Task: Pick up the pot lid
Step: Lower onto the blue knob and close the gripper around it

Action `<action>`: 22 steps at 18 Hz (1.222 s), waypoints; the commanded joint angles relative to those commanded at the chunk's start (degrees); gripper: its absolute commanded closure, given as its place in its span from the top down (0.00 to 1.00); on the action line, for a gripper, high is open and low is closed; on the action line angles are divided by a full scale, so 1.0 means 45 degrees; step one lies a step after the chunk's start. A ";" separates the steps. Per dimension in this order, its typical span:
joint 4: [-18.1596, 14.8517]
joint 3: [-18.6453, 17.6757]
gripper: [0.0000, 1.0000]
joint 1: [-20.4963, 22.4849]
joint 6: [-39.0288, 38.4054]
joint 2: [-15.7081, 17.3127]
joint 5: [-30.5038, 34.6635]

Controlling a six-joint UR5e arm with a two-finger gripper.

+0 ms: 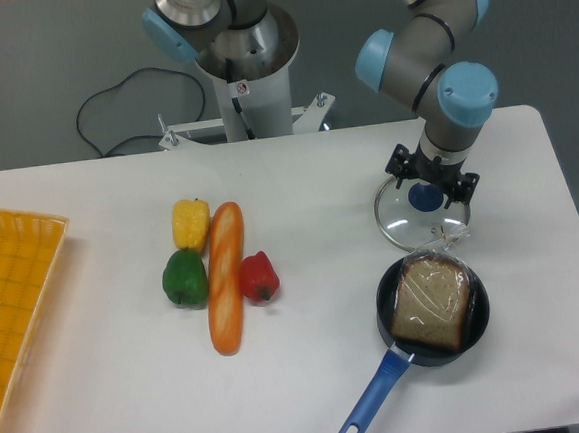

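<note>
Pointing down: one pincer [435, 173], fingers parted over the blue knob [425, 198] of a glass pot lid [400, 220]. Lid: on the white bench [299, 206], just beside a blue-handled black frying pan [384, 301] holding bagged bread [432, 304]. Well apart: one baguette [225, 307], red pepper [258, 277], green pepper [184, 279], yellow vegetable [191, 225]. Beyond these: one yellow crate [22, 258].

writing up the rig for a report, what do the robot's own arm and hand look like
The arm is greyish, with smooth rounded sections and a bulky round joint. The hand is darker, nearly black, with two opposed fingers. I can't make out any lettering on either.
</note>
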 joint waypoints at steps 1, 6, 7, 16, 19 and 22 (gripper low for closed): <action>0.0000 0.0000 0.90 -0.0019 0.0000 0.0000 0.0000; 0.0000 0.0000 0.84 -0.0098 0.0000 -0.0020 0.0000; 0.0000 0.0019 0.82 -0.0098 0.0000 -0.0020 0.0000; 0.0000 0.0020 0.69 -0.0097 -0.0020 -0.0020 0.0000; 0.0000 0.0020 0.66 -0.0097 -0.0020 -0.0020 0.0000; -0.0019 0.0020 0.59 -0.0098 -0.0020 -0.0020 0.0000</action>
